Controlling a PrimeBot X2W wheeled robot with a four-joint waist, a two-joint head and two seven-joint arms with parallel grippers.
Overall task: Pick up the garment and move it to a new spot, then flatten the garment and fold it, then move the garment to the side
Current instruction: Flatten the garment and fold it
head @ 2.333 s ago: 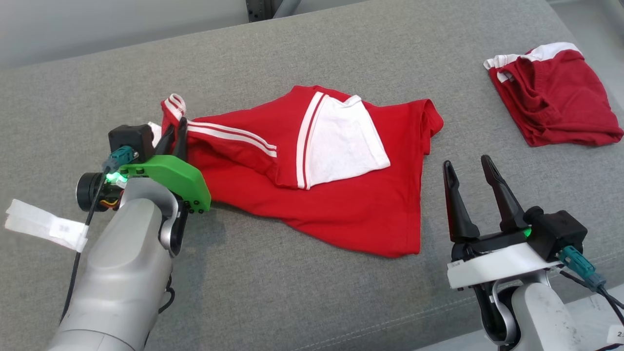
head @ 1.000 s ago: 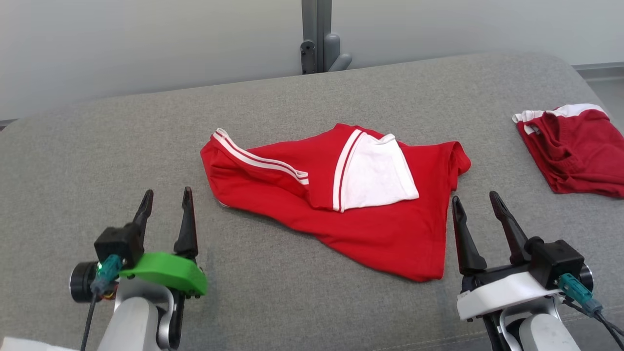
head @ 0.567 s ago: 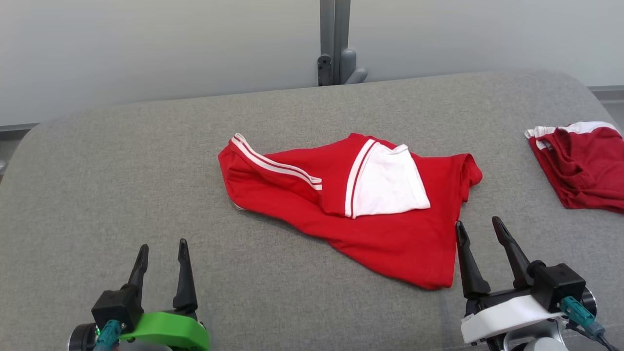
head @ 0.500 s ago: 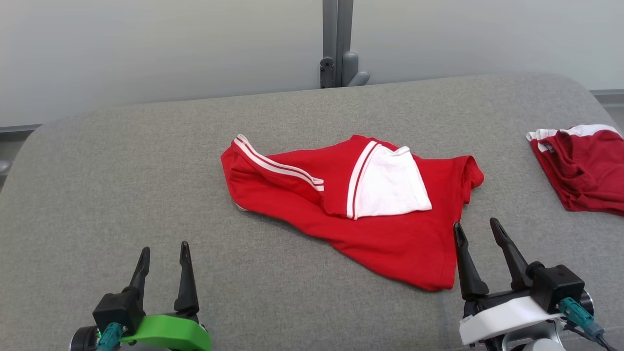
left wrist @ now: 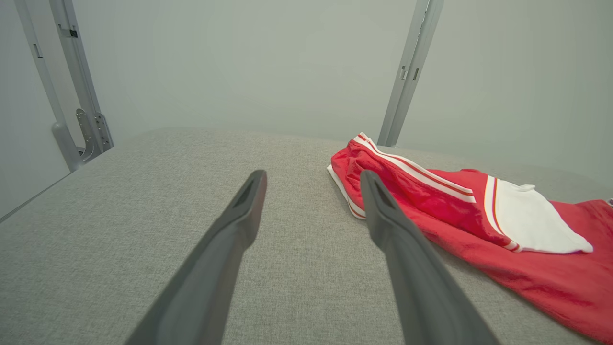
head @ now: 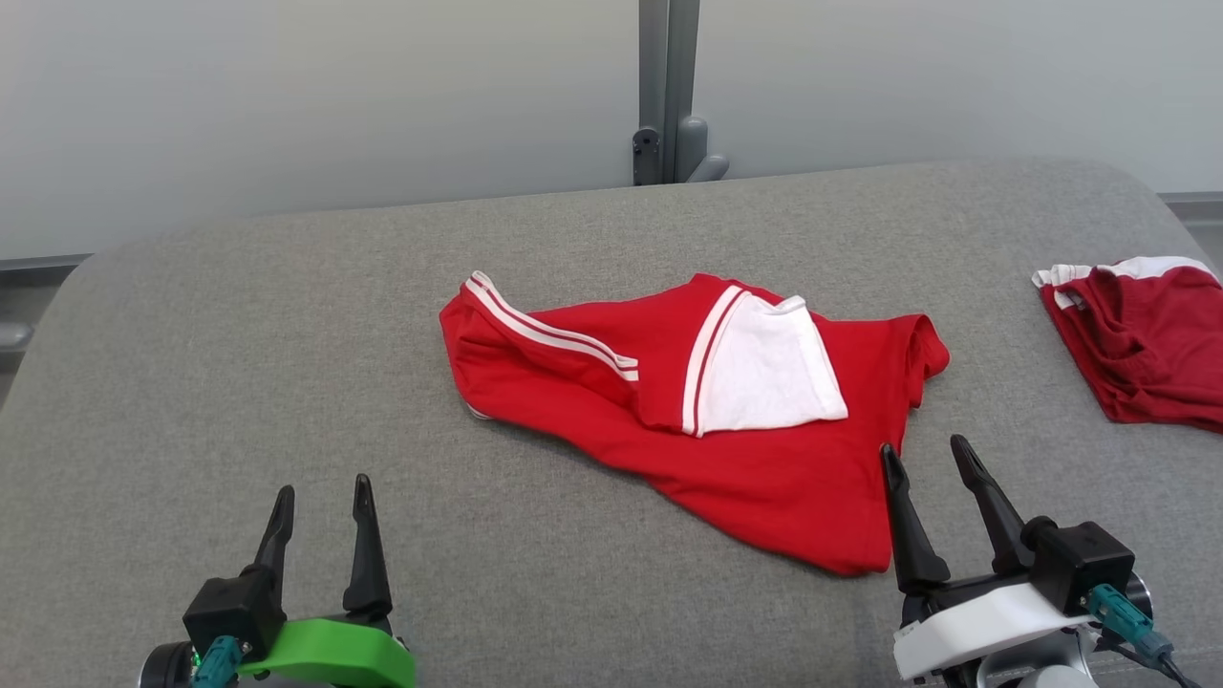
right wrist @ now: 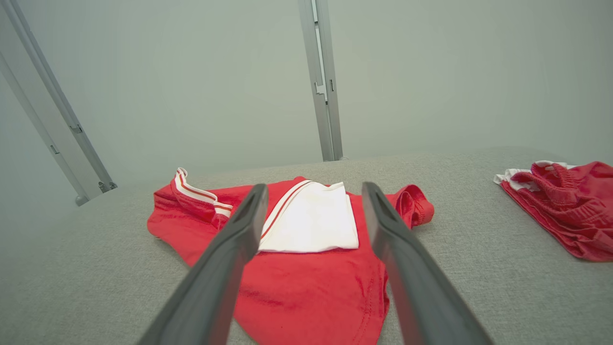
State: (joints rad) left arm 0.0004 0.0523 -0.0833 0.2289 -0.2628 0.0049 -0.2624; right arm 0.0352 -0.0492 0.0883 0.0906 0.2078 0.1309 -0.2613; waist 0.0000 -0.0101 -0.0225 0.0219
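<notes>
Red garment point(head: 764, 478) rumpled, white panel point(head: 764, 373) folded over. Left gripper point(head: 323, 483), right gripper point(head: 923, 443) both wide, empty. Best: pinch opposite edges, single layer, pull apart evenly to flatten.

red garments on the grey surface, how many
2. A red-and-white shirt lies crumpled in the middle; a darker red garment lies at the right edge, partly cut off in the head view.

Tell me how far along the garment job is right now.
Placing looks done: the red garment lies loose and rumpled on the grey cushion. In hand: nothing; the left pincer and right pincer hang open, empty. Left: flattening, folding, moving it aside.
</notes>
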